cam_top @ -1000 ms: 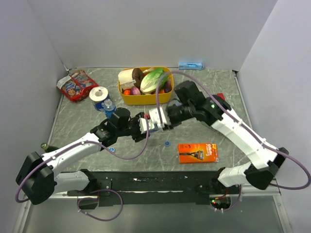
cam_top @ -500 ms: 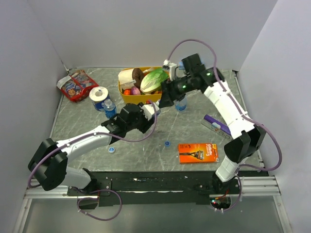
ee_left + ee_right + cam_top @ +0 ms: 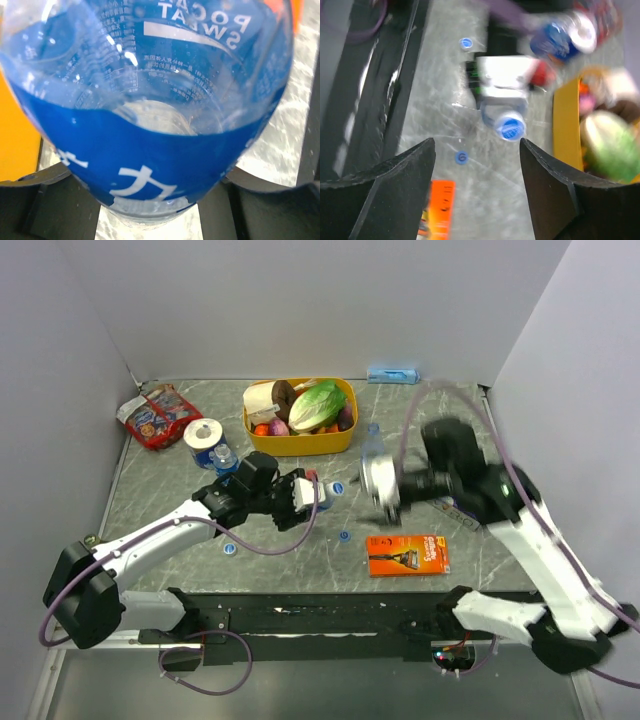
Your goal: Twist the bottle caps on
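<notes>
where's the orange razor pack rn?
Top view: the orange razor pack lies flat on the table, right of centre toward the near edge, with a loose blue cap just to its left.

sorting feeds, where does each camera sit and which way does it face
Top external: above and behind the bases, looking down on the table; both arms show.
Left wrist: close on the bottle held in the left claw; both fingers show.
Right wrist: above the table, facing down between the open right claw fingers.
Shared: that bottle shows in all three.
</notes>
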`<state>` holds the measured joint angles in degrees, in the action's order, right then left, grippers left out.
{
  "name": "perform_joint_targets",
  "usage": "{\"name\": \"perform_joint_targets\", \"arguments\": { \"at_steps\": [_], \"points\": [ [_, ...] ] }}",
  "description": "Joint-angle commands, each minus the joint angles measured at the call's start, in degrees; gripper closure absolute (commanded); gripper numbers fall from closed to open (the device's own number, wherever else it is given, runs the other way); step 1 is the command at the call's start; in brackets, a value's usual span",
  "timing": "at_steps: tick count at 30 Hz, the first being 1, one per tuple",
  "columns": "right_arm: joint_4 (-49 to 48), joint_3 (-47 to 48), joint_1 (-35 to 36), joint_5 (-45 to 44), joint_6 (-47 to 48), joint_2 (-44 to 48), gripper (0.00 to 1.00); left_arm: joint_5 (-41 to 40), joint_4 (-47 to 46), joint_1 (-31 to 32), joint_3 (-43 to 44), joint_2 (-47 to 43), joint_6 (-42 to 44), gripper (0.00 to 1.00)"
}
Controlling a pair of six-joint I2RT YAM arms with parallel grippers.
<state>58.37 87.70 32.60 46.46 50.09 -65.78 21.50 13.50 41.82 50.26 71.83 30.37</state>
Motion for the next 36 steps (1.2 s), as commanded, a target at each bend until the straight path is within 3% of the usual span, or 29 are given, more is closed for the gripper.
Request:
{"name": "perform_joint_targets", "arguments": {
  "at_steps": [1,13,17,26,36],
  "points": [
    [-9.31,-12.09,8.26,-12.43,21.28,7.94,0.24,7.42,7.33,0.45,4.76,0.23,11.28,0.99],
    [-8.19,-9.30,12.66,-14.82,24.09,3.55,0.34,6.72,8.65,3.70,6.87,0.50,13.84,0.99],
    [-6.43,-8.51,13.45,-14.64,25.76,2.06,0.42,6.45,8.30,3.97,7.04,0.41,13.49,0.99],
    [-5.46,-8.69,13.63,-13.50,26.55,1.71,0.50,5.93,7.07,3.88,6.87,0.33,12.43,0.99],
    [-4.84,-10.00,15.56,-12.00,27.17,2.23,0.53,6.01,6.19,3.97,7.48,1.11,10.94,0.99]
  ]
}}
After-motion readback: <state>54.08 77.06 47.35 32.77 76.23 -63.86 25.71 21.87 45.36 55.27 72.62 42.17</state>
